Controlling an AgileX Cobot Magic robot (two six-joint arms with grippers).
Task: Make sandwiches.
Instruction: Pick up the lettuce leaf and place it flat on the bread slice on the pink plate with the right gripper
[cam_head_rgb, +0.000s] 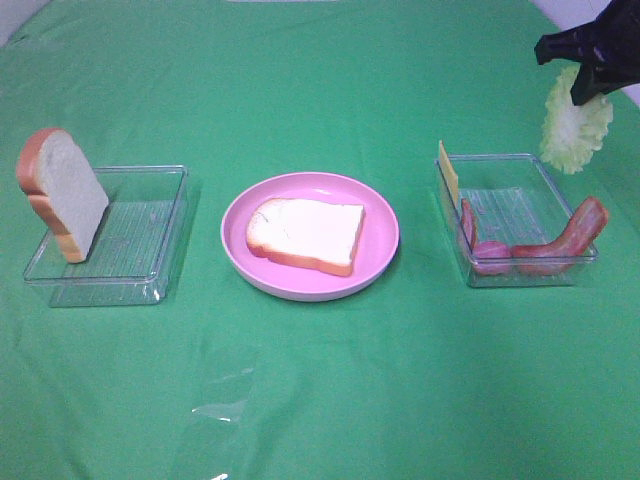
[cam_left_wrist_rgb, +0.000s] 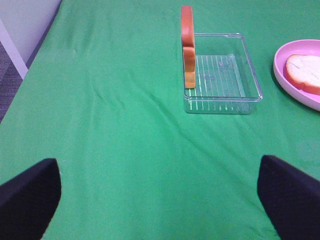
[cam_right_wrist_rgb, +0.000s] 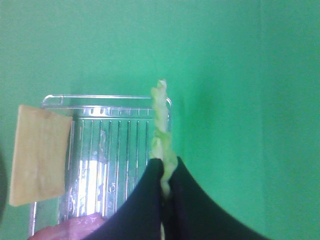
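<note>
One white bread slice (cam_head_rgb: 305, 232) with an orange-brown crust lies flat on the round pink plate (cam_head_rgb: 380, 262). A second slice (cam_head_rgb: 62, 195) stands on edge against the left clear tray (cam_head_rgb: 150, 235); the left wrist view shows this slice (cam_left_wrist_rgb: 187, 47) edge-on. My right gripper (cam_head_rgb: 590, 95) hangs high above the right clear tray (cam_head_rgb: 520, 180), shut on a pale green lettuce leaf (cam_head_rgb: 577, 132) that dangles below it. In the right wrist view the lettuce (cam_right_wrist_rgb: 162, 120) is pinched between the black fingers (cam_right_wrist_rgb: 145, 200). My left gripper (cam_left_wrist_rgb: 160, 200) is open over bare cloth, short of the left tray (cam_left_wrist_rgb: 222, 75).
The right tray holds a yellow cheese slice (cam_head_rgb: 447, 172) leaning on its left wall, pink ham (cam_head_rgb: 490, 252) and red-brown bacon (cam_head_rgb: 568, 238) at its front. Green cloth covers the whole table. A crumpled bit of clear film (cam_head_rgb: 222, 405) lies near the front.
</note>
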